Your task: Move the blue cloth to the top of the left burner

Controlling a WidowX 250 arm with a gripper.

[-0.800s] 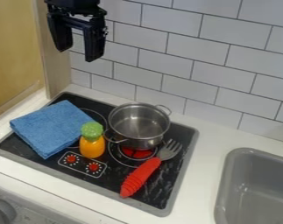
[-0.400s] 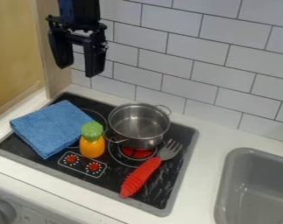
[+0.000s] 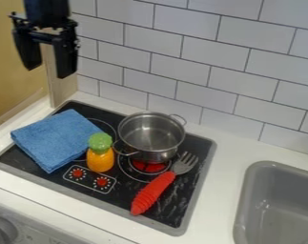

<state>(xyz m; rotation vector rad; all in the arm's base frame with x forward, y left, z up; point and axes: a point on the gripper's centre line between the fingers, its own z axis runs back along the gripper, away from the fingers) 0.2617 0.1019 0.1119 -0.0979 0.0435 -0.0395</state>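
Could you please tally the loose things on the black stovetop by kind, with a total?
Blue cloth: 1
Metal pot: 1
Red-handled fork: 1
Orange toy with a green top: 1
Total: 4

The stovetop (image 3: 175, 206) holds a blue cloth (image 3: 56, 138) at ten o'clock, a pot (image 3: 153, 154) at two, a red-handled fork (image 3: 155, 190) at four, and an orange toy (image 3: 100, 160) near centre.
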